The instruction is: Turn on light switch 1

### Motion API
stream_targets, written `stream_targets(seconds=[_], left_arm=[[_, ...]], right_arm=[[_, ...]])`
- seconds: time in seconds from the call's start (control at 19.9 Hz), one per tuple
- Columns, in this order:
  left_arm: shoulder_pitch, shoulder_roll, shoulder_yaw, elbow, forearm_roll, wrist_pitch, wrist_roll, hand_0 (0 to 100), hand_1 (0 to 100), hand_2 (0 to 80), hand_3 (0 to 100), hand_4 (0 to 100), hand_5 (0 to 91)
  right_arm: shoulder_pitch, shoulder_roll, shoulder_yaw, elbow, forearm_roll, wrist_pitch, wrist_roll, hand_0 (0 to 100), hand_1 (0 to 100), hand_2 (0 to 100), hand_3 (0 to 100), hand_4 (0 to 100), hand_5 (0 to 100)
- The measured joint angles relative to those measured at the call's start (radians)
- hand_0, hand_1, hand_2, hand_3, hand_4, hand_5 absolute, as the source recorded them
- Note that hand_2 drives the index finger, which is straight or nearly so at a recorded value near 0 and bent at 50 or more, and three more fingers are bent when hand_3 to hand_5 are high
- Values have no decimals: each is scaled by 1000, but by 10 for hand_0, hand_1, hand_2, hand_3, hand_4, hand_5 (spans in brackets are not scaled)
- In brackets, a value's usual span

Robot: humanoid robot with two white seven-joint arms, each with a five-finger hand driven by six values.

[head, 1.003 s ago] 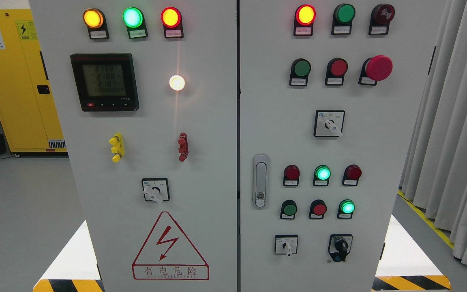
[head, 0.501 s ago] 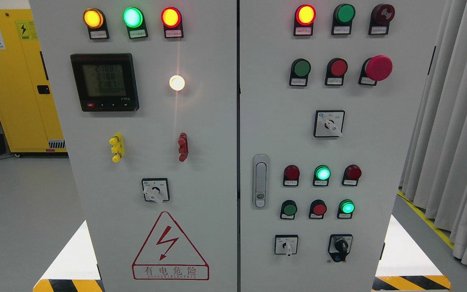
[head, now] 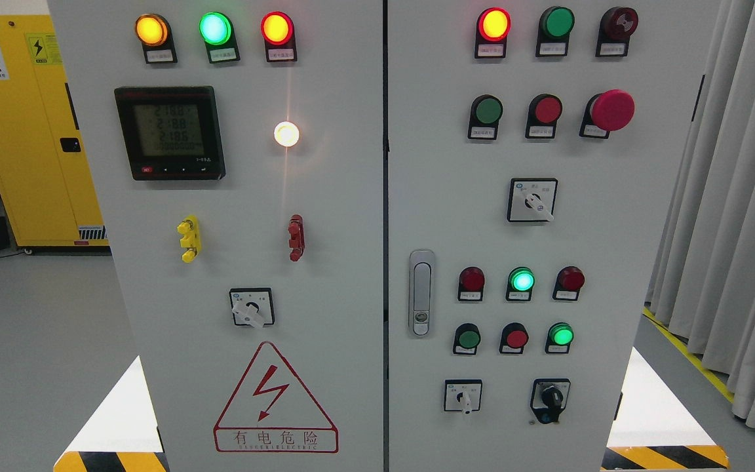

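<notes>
Nothing has moved; meter [head: 169,132] digits changed. Control cabinet [head: 338,196] faces camera, lamps lit; no robot hand visible, state unknowable.

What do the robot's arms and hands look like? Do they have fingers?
You can't tell from this picture: neither arm nor hand is in view. It shows only the grey control cabinet with its lamps and switches, so their colour and shape stay unknown.

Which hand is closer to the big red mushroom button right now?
Neither can be judged: no hand or arm shows in the head view. The mushroom button sits untouched at the upper right of the right cabinet door.
</notes>
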Motion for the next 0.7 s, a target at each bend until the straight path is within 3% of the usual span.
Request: stream_targets(seconds=[0.7], left_arm=[[-78,24,-143,177,-55,19,58,388,236,0,0,0,0]], right_arm=[[0,0,0,0,0,0,0,0,500,40,0,0,0]])
